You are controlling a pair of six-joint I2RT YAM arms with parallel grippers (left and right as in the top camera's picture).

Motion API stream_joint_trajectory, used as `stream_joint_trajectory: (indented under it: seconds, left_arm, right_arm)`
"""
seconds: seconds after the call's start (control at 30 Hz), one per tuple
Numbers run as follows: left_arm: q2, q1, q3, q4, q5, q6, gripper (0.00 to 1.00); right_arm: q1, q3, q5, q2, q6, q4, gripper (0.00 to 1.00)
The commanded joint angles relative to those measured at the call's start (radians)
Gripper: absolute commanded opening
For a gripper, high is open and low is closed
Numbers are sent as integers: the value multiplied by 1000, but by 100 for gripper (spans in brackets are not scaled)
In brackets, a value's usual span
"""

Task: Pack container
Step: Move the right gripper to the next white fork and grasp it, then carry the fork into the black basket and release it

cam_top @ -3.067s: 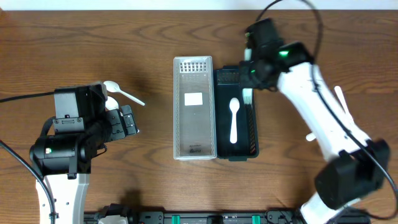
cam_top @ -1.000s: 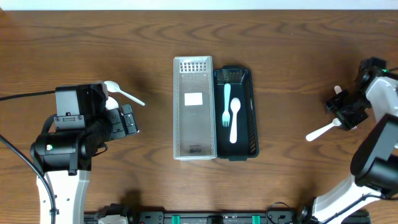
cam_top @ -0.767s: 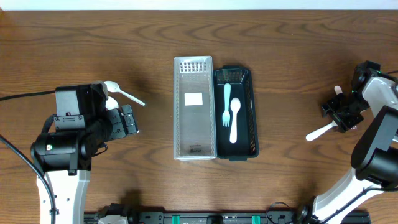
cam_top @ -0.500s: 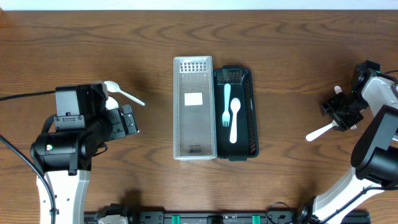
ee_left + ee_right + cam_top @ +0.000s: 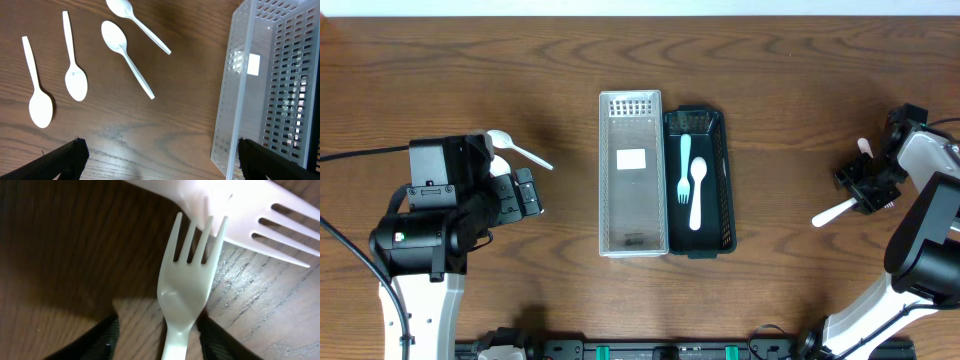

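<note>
Your right gripper [image 5: 159, 336] stands with its fingers parted on either side of a white fork [image 5: 182, 292], with a gap showing on one side. A second fork [image 5: 240, 205] crosses its tines. That arm rises from 5 o'clock to the table's [image 5: 800, 60] 3 o'clock edge. The black container [image 5: 725, 200] sits at centre, holding a fork [image 5: 684, 165] and a spoon [image 5: 697, 195]. The clear tray [image 5: 610, 170] touches it at 9 o'clock. Your left gripper [image 5: 160, 152] hangs spread wide above four spoons [image 5: 75, 82].

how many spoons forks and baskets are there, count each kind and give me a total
spoons: 5, four loose on the left, one in the dark basket
forks: 3, two loose on the right, one in the dark basket
baskets: 2, the dark basket and the clear basket
total: 10
</note>
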Motion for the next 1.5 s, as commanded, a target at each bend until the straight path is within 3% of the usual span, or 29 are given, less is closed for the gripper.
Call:
stream_joint_trajectory:
  seconds: [0.0, 0.1, 0.23, 0.4, 0.5, 0.57, 0.9, 1.2, 1.47]
  left_arm:
    - [3, 5, 15, -3, -9, 2, 98]
    - [3, 5, 15, -3, -8, 2, 98]
    - [3, 5, 15, -3, -9, 2, 98]
    - [3, 5, 15, -3, -9, 2, 98]
    - [3, 5, 15, -3, -9, 2, 98]
    - [3, 5, 15, -3, -9, 2, 98]
    - [3, 5, 15, -3, -9, 2, 98]
    - [3, 5, 15, -3, -9, 2, 98]
    - [3, 5, 15, -3, -9, 2, 98]
  right_arm:
    - [-3, -38, 15, 28, -3, -5, 40]
    - [-3, -38, 4, 28, -3, -8, 31]
    - [-3, -38, 1, 28, -3, -8, 29]
    - [-2, -38, 1, 28, -4, -8, 12]
    - [0, -38, 1, 27, -3, -8, 9]
    - [3, -38, 1, 27, -3, -7, 1]
    - [117, 50, 1, -138, -100, -5, 1]
    - [489, 168, -34, -411, -115, -3, 1]
    - [736, 170, -39, -346, -84, -5, 1]
